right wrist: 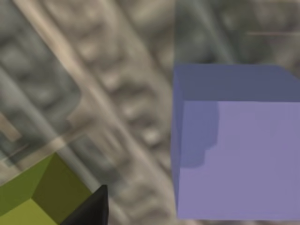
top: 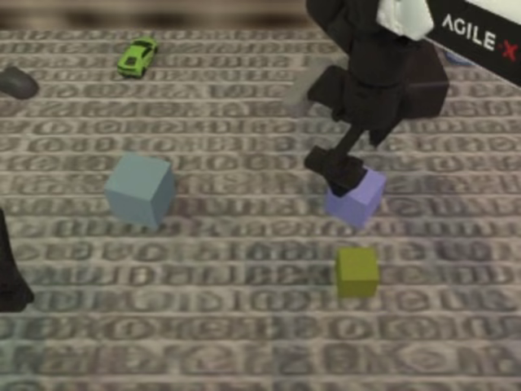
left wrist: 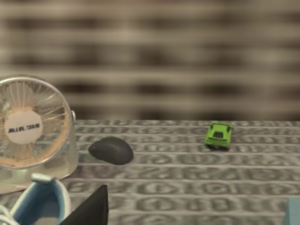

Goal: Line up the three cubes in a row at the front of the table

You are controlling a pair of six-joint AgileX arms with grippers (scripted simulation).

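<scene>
At the top view's left edge our left arm's dark hand sits parked low over the grey-beige embossed surface; we cannot tell how its fingers stand. The left wrist view looks along the surface to a pale round desk fan, a dark grey oval computer mouse, the rim of a blue-and-white shoe, and a small green toy car. In the top view the mouse lies at the far left edge and the car sits near the far side, left of centre.

Moving right, the large pale blue-grey matte cube rests on the surface left of centre, well apart from the other two.

Right of centre, our right arm reaches down from the far right, and its black hand hovers above the far-left upper corner of the medium lavender-purple matte cube. The fingers are neither closed on the cube nor around it. The right wrist view shows the lavender cube close up, beside a black fingertip.

Just in front of the lavender cube, apart from it, lies the small olive-yellow matte cube. Behind the right arm a big black box is partly hidden.
</scene>
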